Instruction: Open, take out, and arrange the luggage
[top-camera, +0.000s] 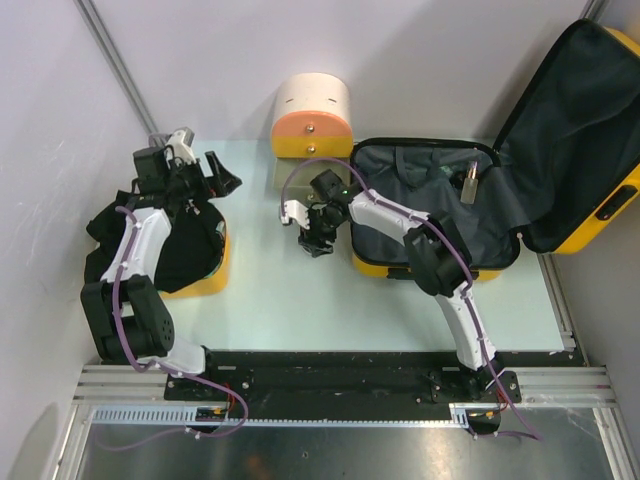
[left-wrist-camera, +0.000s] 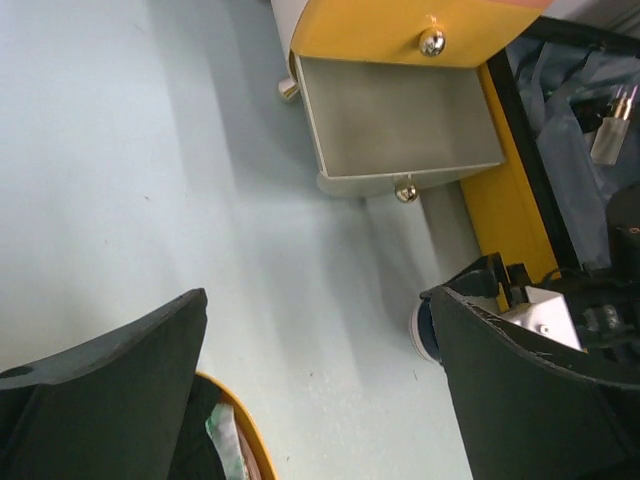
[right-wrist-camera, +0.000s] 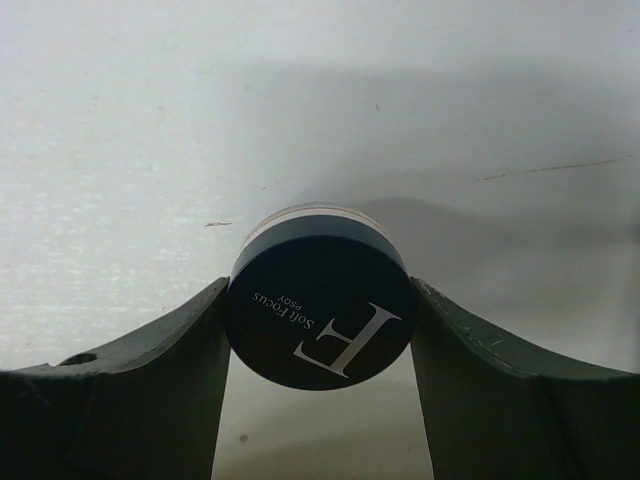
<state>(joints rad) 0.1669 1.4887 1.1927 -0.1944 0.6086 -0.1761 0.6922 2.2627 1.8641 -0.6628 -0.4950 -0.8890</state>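
Jar (right-wrist-camera: 318, 318), pinched by its sides in the right gripper (top-camera: 318, 236), sits low over the table (top-camera: 300, 310) just left of the open luggage (top-camera: 570, 120), so it seems best lowered flat until it rests before the jaws part, while the left gripper (left-wrist-camera: 315, 296) gapes wide, empty.

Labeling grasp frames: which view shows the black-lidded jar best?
Right wrist: the jar fills the centre, pinched in the right gripper, lid print legible. Top external hides it under the gripper; left wrist shows only what looks like its edge.
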